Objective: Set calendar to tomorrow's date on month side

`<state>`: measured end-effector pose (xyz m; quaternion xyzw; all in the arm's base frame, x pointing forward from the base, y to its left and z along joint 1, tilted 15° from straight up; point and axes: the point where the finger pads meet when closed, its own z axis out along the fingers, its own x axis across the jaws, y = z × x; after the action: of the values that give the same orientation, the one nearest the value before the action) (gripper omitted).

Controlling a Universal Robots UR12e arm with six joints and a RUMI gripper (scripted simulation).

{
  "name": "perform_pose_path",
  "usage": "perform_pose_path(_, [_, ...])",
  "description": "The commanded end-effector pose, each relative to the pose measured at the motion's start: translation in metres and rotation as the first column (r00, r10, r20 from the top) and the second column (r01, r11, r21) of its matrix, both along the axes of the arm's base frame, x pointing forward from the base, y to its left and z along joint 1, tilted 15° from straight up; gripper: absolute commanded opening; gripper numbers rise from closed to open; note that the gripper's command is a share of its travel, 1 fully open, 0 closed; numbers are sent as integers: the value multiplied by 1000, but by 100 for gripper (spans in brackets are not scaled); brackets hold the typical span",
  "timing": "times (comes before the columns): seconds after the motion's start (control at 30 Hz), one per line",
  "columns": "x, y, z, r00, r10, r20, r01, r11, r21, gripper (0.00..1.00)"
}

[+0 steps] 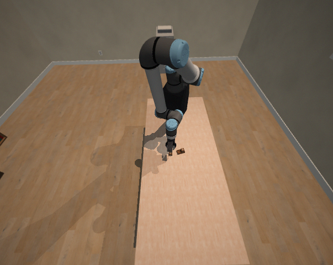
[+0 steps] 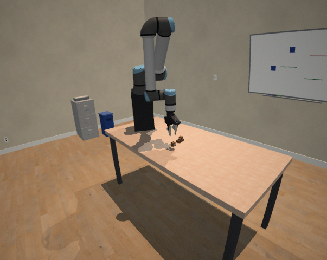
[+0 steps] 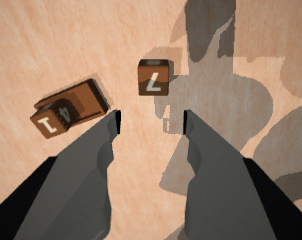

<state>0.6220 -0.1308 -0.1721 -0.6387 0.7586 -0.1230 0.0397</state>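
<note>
If lowered off-centre, black two-jaw gripper (image 1: 169, 150) (image 2: 173, 135) (image 3: 152, 111), partly open, nothing grasped, may knock loose brown wooden cube marked 7 (image 1: 170, 154) (image 2: 173, 143) (image 3: 153, 79).

On my wrist view, the loose cube (image 1: 170, 154) (image 2: 173, 143) (image 3: 153, 78) is brown with a pale 7. Left of that cube, the tray (image 1: 179, 152) (image 2: 179, 141) (image 3: 88, 97) is reddish brown with dark edges, and its cube (image 1: 182, 149) (image 2: 181, 137) (image 3: 53, 119) shows me a whitish 1 on brown. The jaws (image 1: 169, 150) (image 2: 172, 135) are grey, the surface (image 1: 186, 199) (image 2: 213, 156) (image 3: 141, 200) pinkish tan with faint grain.

High top, farther exterior, close wrist; shared tabletop
</note>
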Motion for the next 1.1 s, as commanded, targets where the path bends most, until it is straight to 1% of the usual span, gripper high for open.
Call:
perform_pose_path(0.0, [0, 0, 0, 1000, 0, 1, 0, 1000, 0, 29])
perform_pose_path(0.43, [2, -1, -5, 1000, 0, 1, 0, 1000, 0, 29])
perform_pose_path(0.73, [3, -2, -14, 1000, 0, 1, 0, 1000, 0, 29])
perform_pose_path(1.07, [7, -4, -29, 1000, 0, 1, 0, 1000, 0, 29])
